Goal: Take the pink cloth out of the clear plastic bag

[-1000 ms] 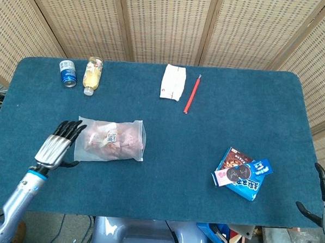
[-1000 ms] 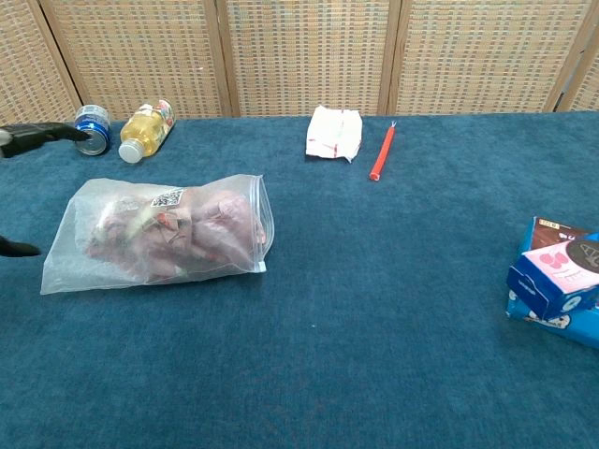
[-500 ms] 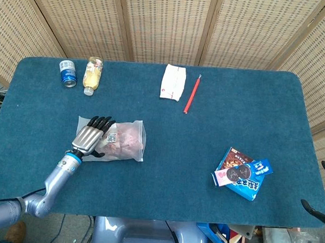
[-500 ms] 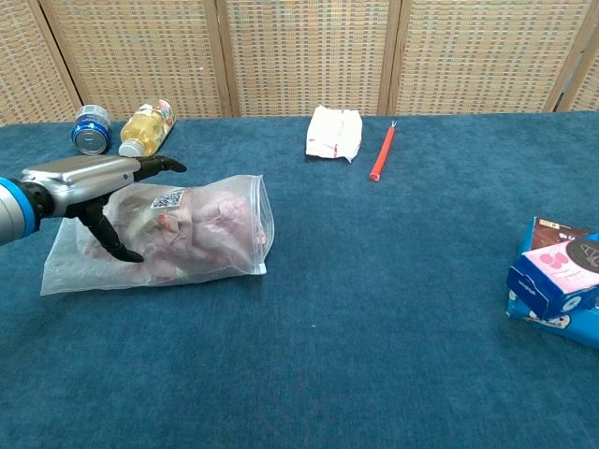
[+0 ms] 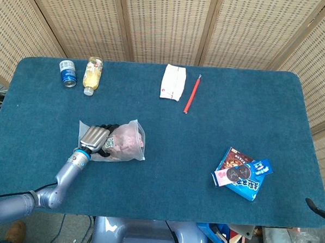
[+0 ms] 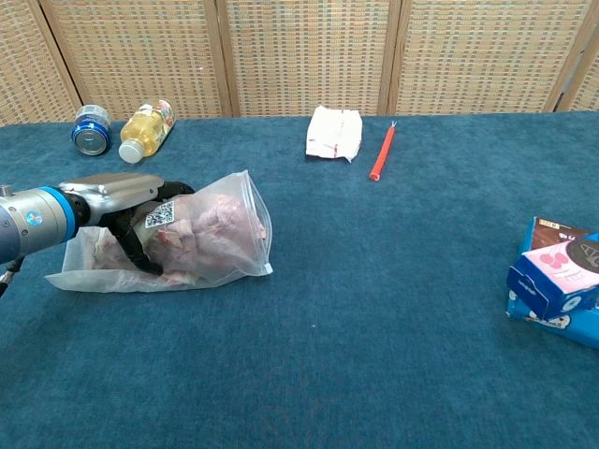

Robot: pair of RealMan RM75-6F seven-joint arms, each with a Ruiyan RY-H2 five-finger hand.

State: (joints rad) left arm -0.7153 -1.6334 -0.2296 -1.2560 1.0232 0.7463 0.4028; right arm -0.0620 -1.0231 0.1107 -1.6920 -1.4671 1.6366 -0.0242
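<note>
The clear plastic bag (image 5: 125,147) lies left of the table's middle, bunched up and raised at its left part; the chest view shows the bag (image 6: 229,238) too. Inside it the pink cloth (image 5: 129,137) shows as a crumpled lump (image 6: 213,223) beside a white label with a code. My left hand (image 5: 95,137) grips the bag's left part, dark fingers curled over the plastic, and the hand (image 6: 117,198) reaches in from the left edge. Only slivers of my right hand (image 5: 317,208) show at the lower right edge, fingers apart, nothing in it.
At the back left lie a blue can (image 5: 68,73) and a yellow drink bottle (image 5: 92,74). A white packet (image 5: 173,82) and a red stick (image 5: 192,94) lie at the back centre. Blue snack packs (image 5: 241,173) sit front right. Wicker screens stand behind the table.
My left hand moved right onto the bag and closed on it; the bag bunched up and its left part lifted. My right hand slid further out of the head view.
</note>
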